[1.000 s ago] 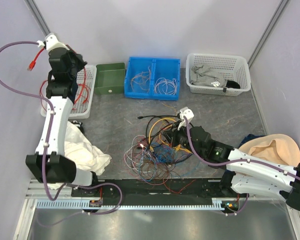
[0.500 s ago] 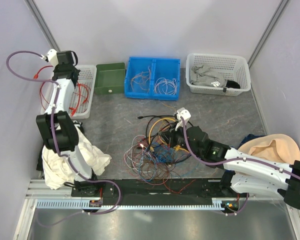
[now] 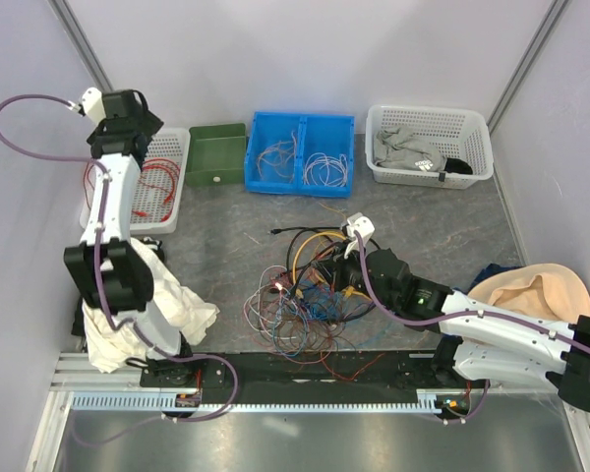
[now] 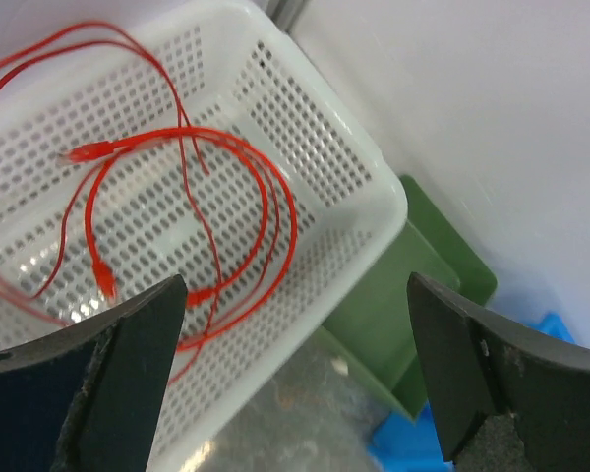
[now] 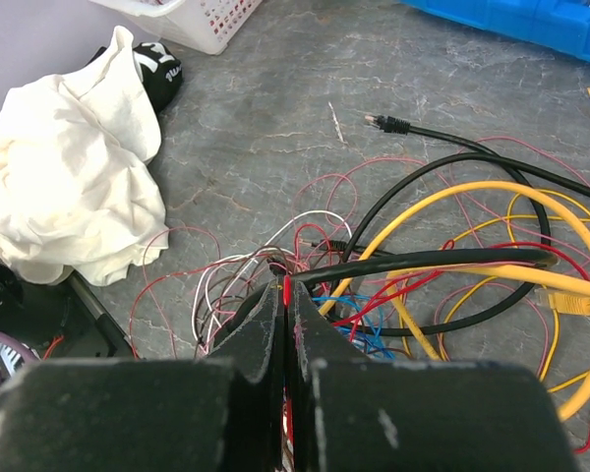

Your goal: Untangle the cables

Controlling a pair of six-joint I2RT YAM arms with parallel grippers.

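The cables (image 3: 310, 290) lie in a tangled heap of red, yellow, blue, white and black wires at the middle of the table. My right gripper (image 5: 286, 290) is above the heap, shut on a thin red cable (image 5: 287, 287) pinched between its fingertips. A black cable (image 5: 442, 261) and a yellow cable (image 5: 472, 197) cross just ahead of it. My left gripper (image 4: 296, 285) hangs open and empty above the white basket (image 4: 305, 147) at the far left. A loose red cable (image 4: 187, 211) lies coiled inside that basket.
Along the back stand a green bin (image 3: 216, 154), a blue bin (image 3: 302, 152) holding thin wires, and a white basket (image 3: 431, 145) with clothes. A white cloth (image 3: 167, 300) lies by the left arm's base, a beige cloth (image 3: 536, 295) at the right.
My left gripper has opened and let go of the red cable, which now lies in the white basket. The right gripper has stayed above the heap.
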